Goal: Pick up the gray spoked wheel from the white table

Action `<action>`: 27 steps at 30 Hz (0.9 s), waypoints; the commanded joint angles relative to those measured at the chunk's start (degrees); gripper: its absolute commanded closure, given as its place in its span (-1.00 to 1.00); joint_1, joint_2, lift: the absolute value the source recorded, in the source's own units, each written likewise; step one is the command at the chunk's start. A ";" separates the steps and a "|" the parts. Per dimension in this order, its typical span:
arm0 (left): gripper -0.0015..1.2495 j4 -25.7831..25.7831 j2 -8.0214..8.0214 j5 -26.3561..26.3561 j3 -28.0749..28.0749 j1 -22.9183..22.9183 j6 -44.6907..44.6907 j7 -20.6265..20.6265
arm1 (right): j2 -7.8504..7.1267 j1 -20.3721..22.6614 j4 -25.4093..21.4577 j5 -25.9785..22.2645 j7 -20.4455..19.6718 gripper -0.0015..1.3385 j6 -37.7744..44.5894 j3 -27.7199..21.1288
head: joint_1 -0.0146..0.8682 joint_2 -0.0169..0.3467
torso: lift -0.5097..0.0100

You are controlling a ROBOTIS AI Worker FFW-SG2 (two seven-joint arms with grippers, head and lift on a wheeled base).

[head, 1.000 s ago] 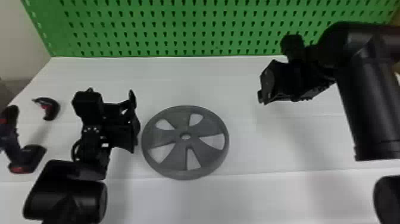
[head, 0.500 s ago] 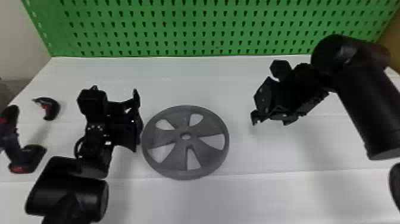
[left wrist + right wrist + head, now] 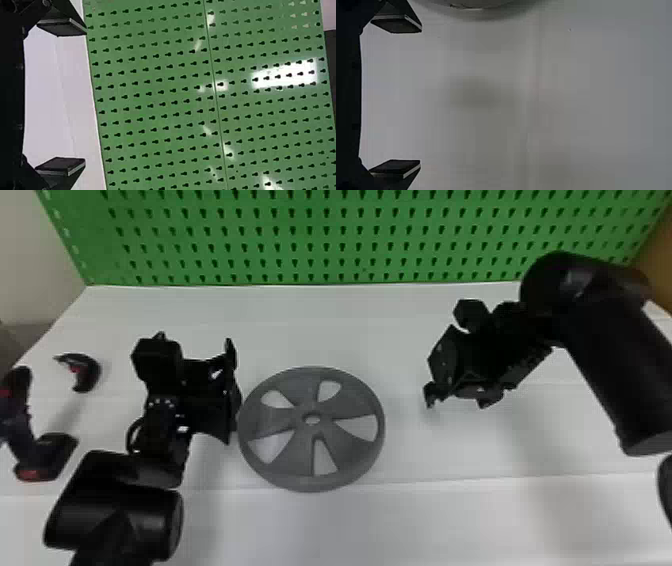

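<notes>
Head view: the gray spoked wheel (image 3: 300,435) lies flat on the white table (image 3: 475,510), its rim reachable from either side. Left wrist view: the left gripper (image 3: 85,95) is open but faces the green pegboard (image 3: 158,99) – no use for grasping yet. Right wrist view: the right gripper (image 3: 421,95), also open, points tableward – probably lining up for the rim.

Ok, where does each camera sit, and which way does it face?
Head: on the head, looking forward and down at wheel and table; left arm and right arm show.
Left wrist: mounted there, facing the pegboard; open left pincer shows.
Right wrist: mounted there, facing down at the table; open right pincer shows.
Head and left wrist share the pegboard.
</notes>
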 commanded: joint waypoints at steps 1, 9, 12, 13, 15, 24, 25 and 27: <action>-0.80 0.01 0.02 0.05 -0.02 0.00 0.00 0.00 | -0.10 -0.20 0.28 -0.43 0.00 -0.84 0.08 0.19 | 0.77 -0.70 | 0.55; -0.80 0.01 0.11 0.05 -0.02 -0.09 0.00 0.00 | -0.27 -0.46 0.63 -0.78 0.00 -0.84 0.08 0.63 | 0.77 -0.70 | 0.55; -0.80 0.01 0.11 0.14 -0.02 0.00 0.00 0.00 | -0.27 -0.46 0.72 -0.78 0.00 -0.84 0.08 0.63 | 0.77 -0.70 | 0.55; -0.80 0.01 0.11 0.14 -0.02 0.00 0.00 0.00 | -0.27 -0.46 0.72 -0.87 0.00 -0.84 0.08 0.63 | 0.77 -0.70 | 0.55; -0.80 0.01 0.11 0.14 -0.02 0.00 0.00 0.00 | -0.27 -0.37 0.81 -0.96 0.00 -0.84 0.08 0.90 | 0.77 -0.71 | 0.55; -0.80 0.01 0.11 0.22 -0.02 0.00 0.00 0.00 | -0.27 -1.16 0.81 -4.03 0.00 -0.84 0.08 4.50 | 0.77 -0.70 | 0.55; -0.80 0.01 0.11 0.22 -0.02 0.00 0.00 0.00 | -0.10 -1.25 0.81 -4.56 0.00 -0.84 0.08 4.94 | 0.77 -0.70 | 0.55; -0.80 0.01 0.11 0.22 -0.11 0.00 0.00 0.00 | 0.17 -1.43 0.81 -5.53 0.00 -0.84 0.08 5.91 | 0.77 -0.70 | 0.55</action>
